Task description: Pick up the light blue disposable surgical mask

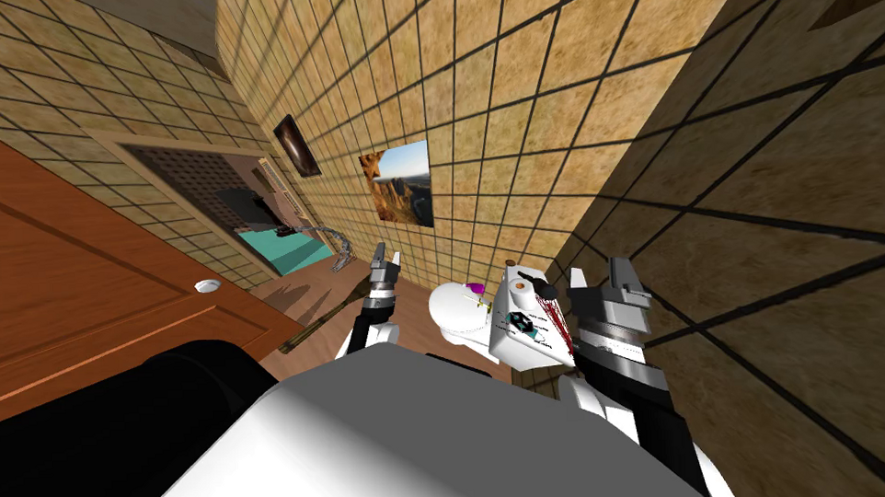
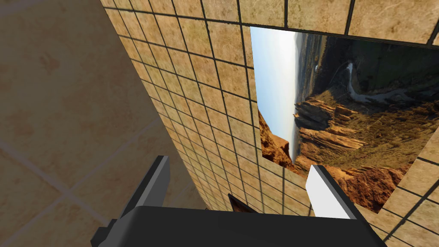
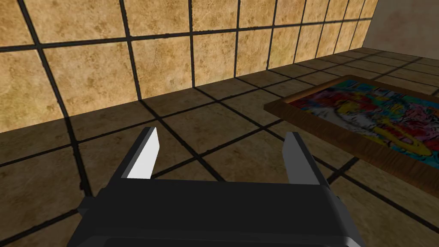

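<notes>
A white toilet (image 1: 456,312) stands against the tiled wall just ahead of me, its tank (image 1: 511,342) to the right of the bowl. A small teal and dark thing (image 1: 523,324) lies on the tank beside a red streaked item (image 1: 554,318); I cannot tell whether it is the mask. My left gripper (image 1: 385,259) (image 2: 239,163) hangs open and empty left of the bowl. Right of the tank, my right gripper (image 1: 603,277) (image 3: 221,131) is raised, open and empty.
A brown door (image 1: 83,300) with a white knob (image 1: 208,285) fills the left. Beyond it lies a teal basin (image 1: 289,251), and a dark long-handled thing (image 1: 328,314) rests on the floor. Tiled walls close in ahead and to the right.
</notes>
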Robot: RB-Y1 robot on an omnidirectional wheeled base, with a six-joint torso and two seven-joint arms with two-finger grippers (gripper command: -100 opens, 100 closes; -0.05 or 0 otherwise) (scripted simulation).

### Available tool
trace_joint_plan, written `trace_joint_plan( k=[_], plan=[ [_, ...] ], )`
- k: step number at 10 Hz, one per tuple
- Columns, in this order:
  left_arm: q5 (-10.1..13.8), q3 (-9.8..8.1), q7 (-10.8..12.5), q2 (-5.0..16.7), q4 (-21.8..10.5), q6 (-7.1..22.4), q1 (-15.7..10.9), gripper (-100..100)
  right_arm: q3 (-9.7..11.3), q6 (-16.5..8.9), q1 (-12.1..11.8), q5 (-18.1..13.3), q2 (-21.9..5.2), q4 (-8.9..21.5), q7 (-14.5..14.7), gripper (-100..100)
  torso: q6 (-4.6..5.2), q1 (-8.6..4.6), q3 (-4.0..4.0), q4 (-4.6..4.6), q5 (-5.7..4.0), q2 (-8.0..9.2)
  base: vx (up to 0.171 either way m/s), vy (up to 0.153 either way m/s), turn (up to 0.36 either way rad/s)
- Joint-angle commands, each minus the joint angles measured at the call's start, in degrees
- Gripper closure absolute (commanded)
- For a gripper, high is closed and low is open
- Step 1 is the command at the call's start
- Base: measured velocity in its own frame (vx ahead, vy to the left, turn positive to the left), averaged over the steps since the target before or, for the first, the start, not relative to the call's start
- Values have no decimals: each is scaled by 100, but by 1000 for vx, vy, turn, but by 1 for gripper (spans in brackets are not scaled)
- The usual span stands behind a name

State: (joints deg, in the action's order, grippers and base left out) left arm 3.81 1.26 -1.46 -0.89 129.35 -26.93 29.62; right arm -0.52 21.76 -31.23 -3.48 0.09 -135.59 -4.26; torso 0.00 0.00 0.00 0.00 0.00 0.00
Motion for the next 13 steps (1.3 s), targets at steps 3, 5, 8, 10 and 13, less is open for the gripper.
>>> trace_joint_plan(
  k=[3,5,8,10,13],
  plan=[
    [0,1,0,-1,0,0,0,0,-76,-63,14,-260,-462,334,344,-100,0,22,6,2,4,11,-30,61,8],
    [0,1,0,-1,0,0,-1,0,-128,-114,36,-455,-728,576,588,-100,-1,26,8,3,6,14,-38,69,23],
    [0,1,0,-1,0,0,-1,0,-216,-215,85,-843,-1203,1042,1051,-100,-1,26,12,4,6,21,-56,76,38],
    [0,1,0,-1,0,0,-1,0,-274,-296,125,-1158,-1534,1361,1394,-100,0,32,16,6,7,28,-83,89,51],
    [0,1,0,-1,0,0,-1,0,-329,-387,173,-1511,-1940,1759,1782,-100,-1,21,12,5,5,20,-52,62,51]
  ],
)
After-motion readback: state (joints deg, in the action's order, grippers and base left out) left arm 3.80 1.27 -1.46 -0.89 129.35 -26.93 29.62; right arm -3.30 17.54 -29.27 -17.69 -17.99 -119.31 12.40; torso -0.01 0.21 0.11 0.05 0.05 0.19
